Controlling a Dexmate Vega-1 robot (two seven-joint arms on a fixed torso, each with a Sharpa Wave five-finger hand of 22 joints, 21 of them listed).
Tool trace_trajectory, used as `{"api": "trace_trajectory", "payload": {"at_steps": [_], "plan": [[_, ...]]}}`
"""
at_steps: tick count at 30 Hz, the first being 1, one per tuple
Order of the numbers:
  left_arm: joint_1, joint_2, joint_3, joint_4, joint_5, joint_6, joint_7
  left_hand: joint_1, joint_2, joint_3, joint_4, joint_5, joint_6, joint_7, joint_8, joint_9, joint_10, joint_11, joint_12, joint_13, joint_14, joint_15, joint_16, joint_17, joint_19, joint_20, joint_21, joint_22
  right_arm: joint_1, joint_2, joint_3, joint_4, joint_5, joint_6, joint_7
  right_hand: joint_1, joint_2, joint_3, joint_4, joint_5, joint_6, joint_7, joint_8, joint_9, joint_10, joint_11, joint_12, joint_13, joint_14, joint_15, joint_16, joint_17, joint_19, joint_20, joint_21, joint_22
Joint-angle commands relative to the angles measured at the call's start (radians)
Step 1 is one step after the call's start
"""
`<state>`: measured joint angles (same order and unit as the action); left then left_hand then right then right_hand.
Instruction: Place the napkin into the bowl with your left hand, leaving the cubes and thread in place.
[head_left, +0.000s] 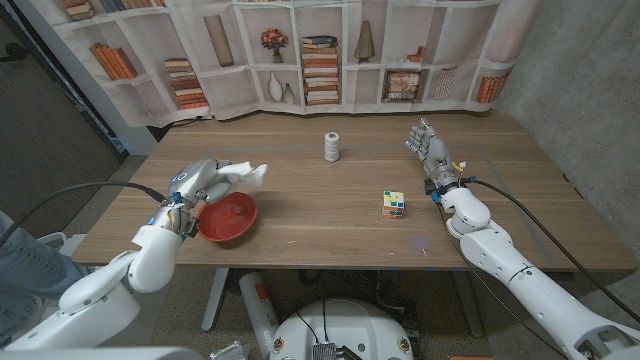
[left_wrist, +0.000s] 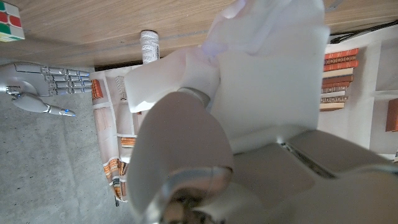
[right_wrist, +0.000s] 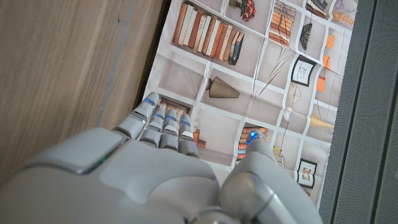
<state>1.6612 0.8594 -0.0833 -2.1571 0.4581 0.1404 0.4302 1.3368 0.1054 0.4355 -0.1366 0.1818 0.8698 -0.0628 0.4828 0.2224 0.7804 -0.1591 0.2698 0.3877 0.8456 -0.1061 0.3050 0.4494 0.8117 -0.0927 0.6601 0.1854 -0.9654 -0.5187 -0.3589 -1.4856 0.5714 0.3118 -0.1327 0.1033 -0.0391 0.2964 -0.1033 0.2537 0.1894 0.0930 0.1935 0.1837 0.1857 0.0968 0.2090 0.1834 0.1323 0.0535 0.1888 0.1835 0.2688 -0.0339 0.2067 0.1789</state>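
The left hand (head_left: 203, 183) holds the napkin (head_left: 240, 174) just over the bowl (head_left: 228, 218), poised to drop it, while the right hand (head_left: 432, 152) waits empty, fingers straight, away from the cube (head_left: 393, 204) and thread (head_left: 332, 147).

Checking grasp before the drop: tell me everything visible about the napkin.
The napkin is white, soft-looking, crumpled or folded rather than spread flat. The left hand holds it off the table, above the far rim of the red bowl; one end sticks out past the fingers toward the table's middle. It does not look to be touching the bowl. In the left wrist view it bulges beyond the hand.
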Motion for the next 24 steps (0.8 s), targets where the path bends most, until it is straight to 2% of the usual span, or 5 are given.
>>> {"api": "trace_trajectory", "payload": {"at_steps": [1,17,24], "plan": [[0.065,-0.038,-0.050,-0.039,0.067,0.009,-0.012,-0.001,0.006,-0.005,0.001,-0.003,0.006,-0.008,0.007,0.003,0.010,0.003,-0.003,0.003,0.011,-0.104,0.008,0.006,-0.004,-0.022,0.006,0.001,0.005,-0.002,-0.002,-0.001,-0.004,-0.006,-0.002,0.000,0.009,-0.005,0.002,0.000,0.007,-0.002,0.002,0.004,0.008,0.001,0.002,0.003,0.009,-0.003,-0.001,0.003,0.006,-0.001,-0.002,0.005],[0.112,-0.064,-0.095,-0.091,0.153,0.047,-0.098,-0.003,0.005,-0.007,0.001,-0.003,0.009,-0.009,0.009,0.003,0.015,0.001,-0.006,0.007,0.015,-0.104,0.006,0.009,-0.006,-0.023,0.014,0.000,0.004,-0.012,-0.002,-0.022,-0.007,-0.026,-0.009,0.000,0.010,-0.006,0.001,0.000,0.007,-0.002,0.002,0.004,0.008,0.001,0.002,0.003,0.009,-0.003,-0.001,0.002,0.006,-0.001,-0.002,0.005],[0.139,-0.097,-0.121,-0.112,0.185,0.047,-0.102,-0.004,0.005,-0.008,0.001,-0.003,0.009,-0.008,0.010,0.002,0.015,0.001,-0.008,0.009,0.015,-0.105,0.004,0.009,-0.007,-0.023,0.017,0.000,0.006,-0.013,-0.004,-0.025,-0.008,-0.036,-0.012,0.000,0.010,-0.007,0.001,0.000,0.007,-0.001,0.002,0.004,0.009,0.001,0.002,0.003,0.009,-0.002,-0.001,0.002,0.006,-0.001,-0.002,0.005]]}}
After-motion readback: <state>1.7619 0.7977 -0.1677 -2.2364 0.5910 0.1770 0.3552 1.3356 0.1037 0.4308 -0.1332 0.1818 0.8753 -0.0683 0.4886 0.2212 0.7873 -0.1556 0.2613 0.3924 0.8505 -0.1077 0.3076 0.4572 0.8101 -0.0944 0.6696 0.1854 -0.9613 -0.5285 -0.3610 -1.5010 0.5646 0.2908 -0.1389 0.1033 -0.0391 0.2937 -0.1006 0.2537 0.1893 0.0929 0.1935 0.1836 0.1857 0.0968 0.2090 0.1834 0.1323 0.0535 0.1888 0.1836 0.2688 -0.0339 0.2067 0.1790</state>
